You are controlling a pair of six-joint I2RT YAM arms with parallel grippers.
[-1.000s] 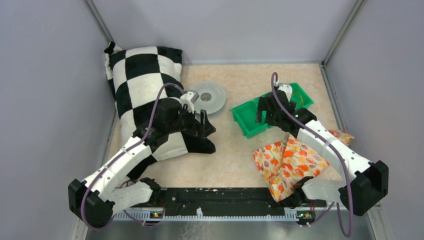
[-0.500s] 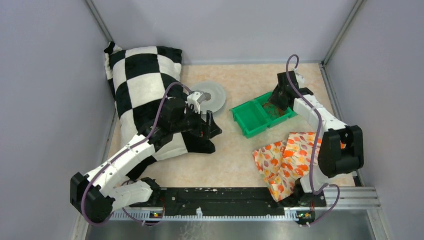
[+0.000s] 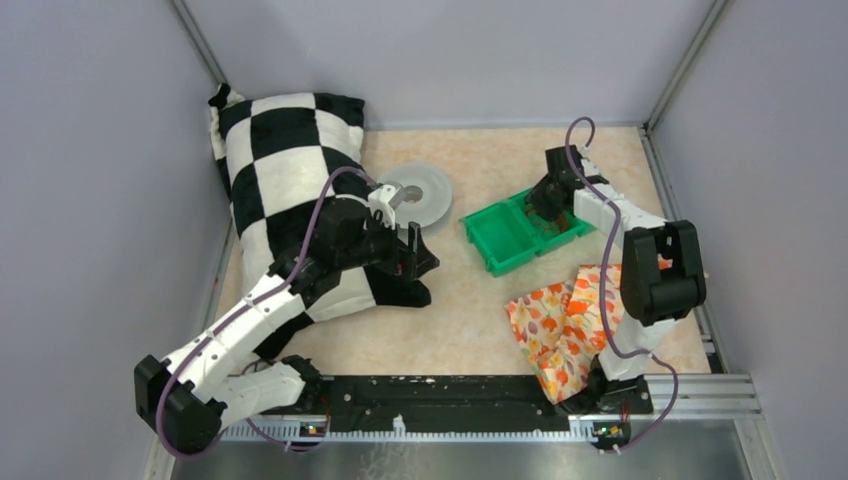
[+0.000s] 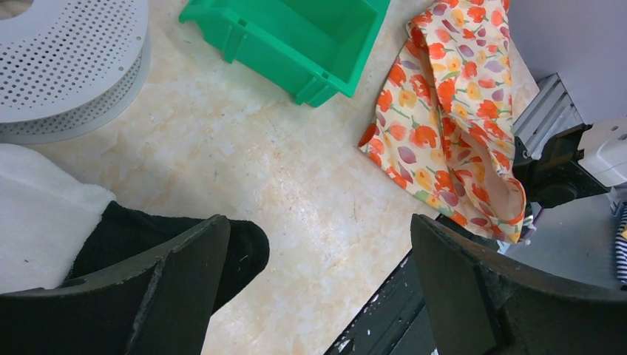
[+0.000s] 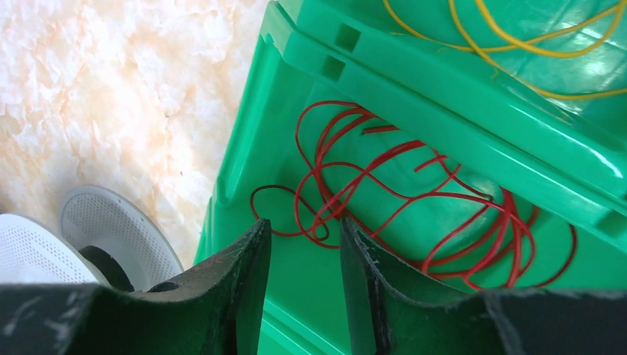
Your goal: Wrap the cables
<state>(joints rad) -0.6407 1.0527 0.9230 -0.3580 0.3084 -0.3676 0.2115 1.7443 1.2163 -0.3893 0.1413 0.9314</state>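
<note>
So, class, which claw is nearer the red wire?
Right. The right claw is in the green bin, at the red wire; the left claw is far off by the pillow.

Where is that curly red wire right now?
In the right wrist view, the red wire lies coiled in a compartment of the green bin, just ahead of the right tool; the yellow wire sits in the next compartment.

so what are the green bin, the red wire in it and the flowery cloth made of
Green bin: looks like moulded hard plastic, glossy, with light glare and crisp edges.
Red wire: very thin, probably plastic-coated, smooth, holding springy loops; its core doesn't show.
Cloth: soft printed fabric, matte, lying in folds.
</note>
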